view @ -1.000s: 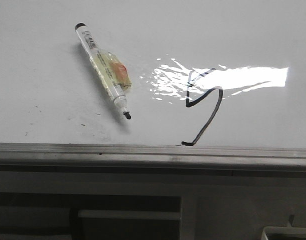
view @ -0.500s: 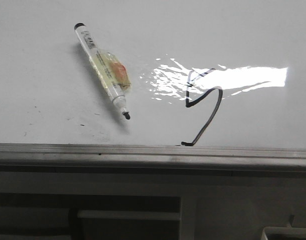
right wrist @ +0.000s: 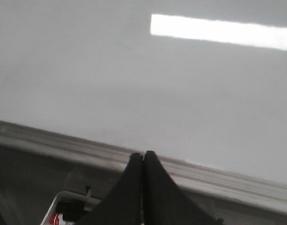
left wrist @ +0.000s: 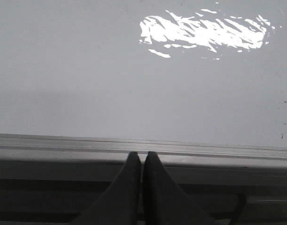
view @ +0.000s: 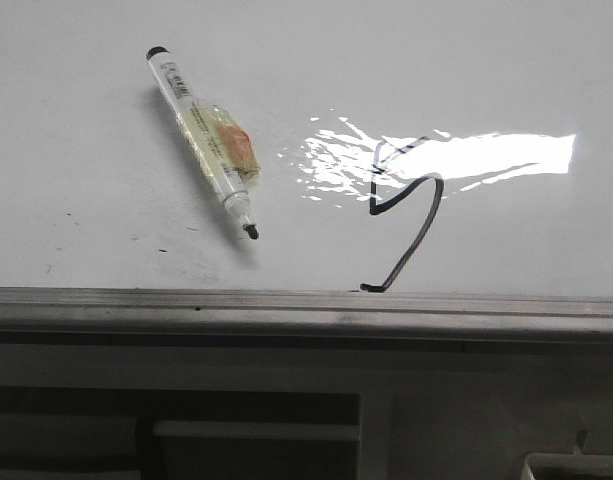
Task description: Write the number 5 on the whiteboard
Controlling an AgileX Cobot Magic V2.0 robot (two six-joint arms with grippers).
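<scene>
The whiteboard (view: 106, 120) fills the front view, glossy white with glare and a grey edge rail. A thin black hooked number 5 (view: 418, 218) is drawn on it right of centre, its tail ending at the rail. A white marker (view: 201, 140) with yellowish tape lies uncapped on the board to the left of the 5, tip toward the rail. My left gripper (left wrist: 142, 156) is shut and empty, over the board's rail. My right gripper (right wrist: 143, 155) is shut and empty, also at the rail. Neither gripper shows in the front view.
The grey aluminium edge rail (view: 306, 305) runs across the board's near side. Grey cabinet panels (view: 256, 440) lie below it. A white tray corner (view: 576, 465) shows at the lower right, also in the right wrist view (right wrist: 63, 206). Small dark specks (view: 71, 215) dot the board.
Nothing has visibly changed; the marker and the drawn 5 stay in place apart from a slight shift of the view.
</scene>
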